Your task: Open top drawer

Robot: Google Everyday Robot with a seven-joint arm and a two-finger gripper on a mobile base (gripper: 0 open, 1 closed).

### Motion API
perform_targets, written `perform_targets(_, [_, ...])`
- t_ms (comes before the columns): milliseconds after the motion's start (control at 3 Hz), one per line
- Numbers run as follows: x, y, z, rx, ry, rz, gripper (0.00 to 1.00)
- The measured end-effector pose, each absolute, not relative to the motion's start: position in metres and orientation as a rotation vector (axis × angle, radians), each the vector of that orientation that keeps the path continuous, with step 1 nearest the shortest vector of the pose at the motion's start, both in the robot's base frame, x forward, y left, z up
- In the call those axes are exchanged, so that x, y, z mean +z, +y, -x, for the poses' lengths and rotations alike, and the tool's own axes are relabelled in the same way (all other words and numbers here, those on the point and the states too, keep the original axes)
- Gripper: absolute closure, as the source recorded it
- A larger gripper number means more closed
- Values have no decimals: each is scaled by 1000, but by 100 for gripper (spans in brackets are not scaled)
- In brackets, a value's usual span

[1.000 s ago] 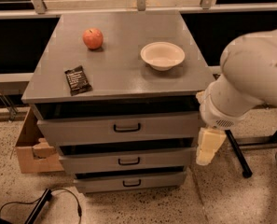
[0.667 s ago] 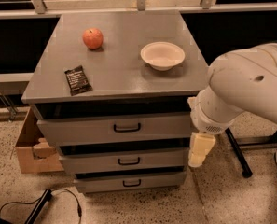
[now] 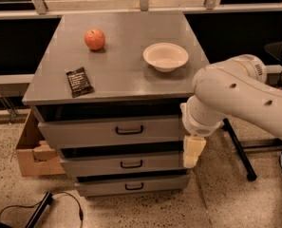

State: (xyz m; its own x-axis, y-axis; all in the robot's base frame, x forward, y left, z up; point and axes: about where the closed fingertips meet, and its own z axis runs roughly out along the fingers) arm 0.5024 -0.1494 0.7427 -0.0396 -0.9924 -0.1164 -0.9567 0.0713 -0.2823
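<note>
Three grey drawers are being carried in the front of the desk (image 3: 131, 80), and the top drawer (image 3: 83, 133) is being seen directly under the desk surface, its front panel the tallest of them and appearing shut or nearly so. Its black bar handle (image 3: 129, 130) is being presented with its long axis horizontal, at the middle of the panel. The claw (image 3: 192, 152) is being held at the right edge of the drawer stack, pointing downward, a little lower than the handle; whether it is apart or together cannot be told. The handle is thus lying leftward in the view and slightly above the claw, so a sideways and upward reach is judged to be needed before any pull. An apple (image 3: 95, 39), a bowl (image 3: 165, 56) and a dark packet (image 3: 79, 81) are being carried on the desk.
</note>
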Motion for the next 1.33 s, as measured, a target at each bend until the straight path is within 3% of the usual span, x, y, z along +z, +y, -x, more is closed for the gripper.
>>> perform_targets(1000, [687,-147,-548,-99,2103,2071,0])
perform_targets(1333, [682,-148,-550,-88,2106,2102,17])
